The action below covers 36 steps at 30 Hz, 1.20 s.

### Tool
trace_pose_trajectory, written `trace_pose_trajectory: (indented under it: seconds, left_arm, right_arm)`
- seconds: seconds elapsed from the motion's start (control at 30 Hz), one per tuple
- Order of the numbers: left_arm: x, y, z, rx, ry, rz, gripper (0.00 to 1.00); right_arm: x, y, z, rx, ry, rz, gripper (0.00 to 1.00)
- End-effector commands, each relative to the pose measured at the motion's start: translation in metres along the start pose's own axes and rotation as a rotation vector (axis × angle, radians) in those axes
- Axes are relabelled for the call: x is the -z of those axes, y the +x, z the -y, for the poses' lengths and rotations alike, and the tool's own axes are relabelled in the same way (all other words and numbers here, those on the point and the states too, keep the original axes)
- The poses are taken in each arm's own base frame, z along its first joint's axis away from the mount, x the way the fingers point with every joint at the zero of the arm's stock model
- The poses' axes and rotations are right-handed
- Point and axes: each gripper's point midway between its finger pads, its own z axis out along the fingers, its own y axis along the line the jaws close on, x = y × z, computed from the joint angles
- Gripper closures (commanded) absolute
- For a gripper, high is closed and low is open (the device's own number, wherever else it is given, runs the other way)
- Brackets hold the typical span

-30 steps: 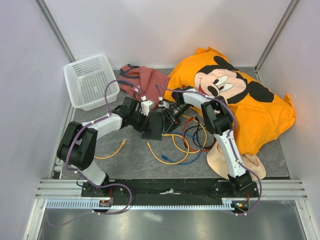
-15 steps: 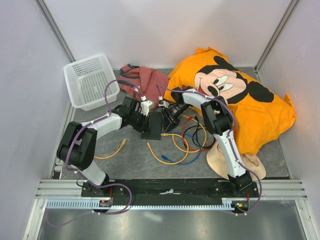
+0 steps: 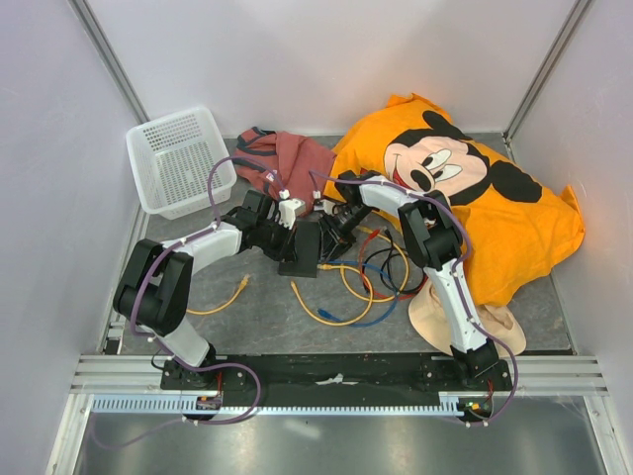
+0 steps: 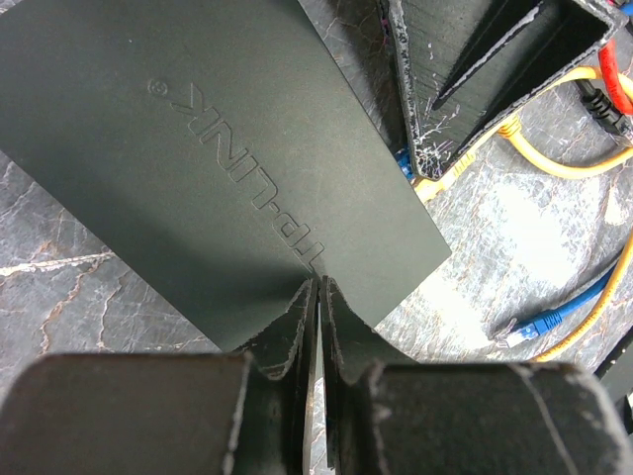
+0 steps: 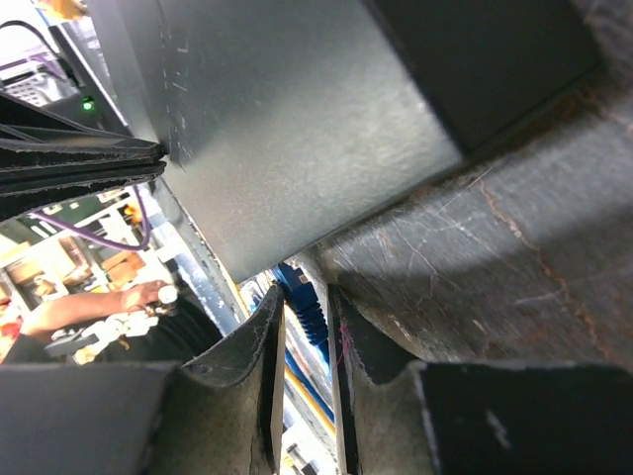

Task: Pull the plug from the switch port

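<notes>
The switch point(image 3: 303, 255) is a flat matte-black box lying on the grey table mid-scene; its logo face fills the left wrist view point(image 4: 218, 148). My left gripper point(image 3: 290, 230) point(image 4: 318, 287) is shut, tips pressed on the switch's top near one edge, with nothing between the fingers. A blue plug point(image 5: 307, 307) point(image 4: 403, 163) sits in a port on the switch's right edge. My right gripper point(image 3: 328, 233) point(image 5: 305, 297) reaches in from the right, its jaws shut narrowly on the plug's blue boot. The port itself is hidden.
Loose yellow, blue, red and black cables point(image 3: 366, 282) tangle right of the switch. A loose blue plug point(image 4: 539, 325) lies on the table. A white basket point(image 3: 178, 158) stands at the back left, with a reddish cloth point(image 3: 292, 158) and an orange cartoon shirt point(image 3: 485, 198) behind.
My right gripper has stayed about in place at the switch's edge and its jaws have narrowed around the blue plug. The left arm and switch have stayed put.
</notes>
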Motion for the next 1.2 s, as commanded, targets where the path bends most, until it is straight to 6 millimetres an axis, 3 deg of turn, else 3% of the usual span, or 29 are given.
trace_pose_trajectory:
  seconds: [0.0, 0.2, 0.33, 0.5, 0.6, 0.67, 0.73, 0.8, 0.83, 0.97, 1.07, 1.17]
  left_arm:
    - [-0.006, 0.032, -0.008, -0.001, -0.028, -0.117, 0.89]
    - [-0.007, 0.031, -0.007, -0.003, -0.021, -0.116, 0.89]
    - [-0.006, 0.032, -0.007, -0.004, -0.023, -0.114, 0.89]
    - [-0.007, 0.034, -0.009, -0.009, -0.031, -0.116, 0.89]
    - [-0.008, 0.033, -0.008, -0.008, -0.028, -0.113, 0.89]
    - [-0.007, 0.032, -0.008, -0.010, -0.031, -0.109, 0.89]
    - [-0.006, 0.031, -0.007, -0.013, -0.031, -0.107, 0.89]
    - [-0.004, 0.031, -0.007, -0.018, -0.031, -0.103, 0.89]
    - [-0.003, 0.031, -0.006, -0.018, -0.033, -0.103, 0.89]
    - [-0.005, 0.029, -0.004, -0.016, -0.021, -0.098, 0.89]
    - [-0.007, 0.022, -0.005, -0.016, -0.017, -0.081, 0.89]
    - [-0.007, 0.017, -0.004, -0.012, -0.013, -0.072, 0.89]
  right_arm:
    - [-0.021, -0.019, 0.064, 0.119, 0.312, 0.049, 0.89]
    - [-0.006, 0.001, 0.089, 0.127, 0.381, -0.017, 0.99]
    - [0.024, 0.010, 0.119, 0.096, 0.421, -0.030, 0.99]
    - [0.038, 0.025, 0.138, 0.100, 0.448, -0.072, 0.95]
    - [0.035, 0.020, 0.118, 0.115, 0.333, -0.055, 0.74]
    - [0.037, 0.005, 0.104, 0.134, 0.294, -0.012, 0.73]
    - [0.046, -0.008, 0.093, 0.176, 0.291, 0.024, 0.83]
    - [0.070, -0.027, 0.077, 0.254, 0.328, 0.081, 0.87]
    - [0.093, -0.041, 0.056, 0.331, 0.345, 0.139, 0.87]
    - [0.151, -0.055, 0.013, 0.533, 0.394, 0.249, 0.87]
    - [0.177, -0.057, 0.009, 0.551, 0.482, 0.296, 0.87]
    - [0.189, -0.050, 0.029, 0.495, 0.615, 0.279, 0.88]
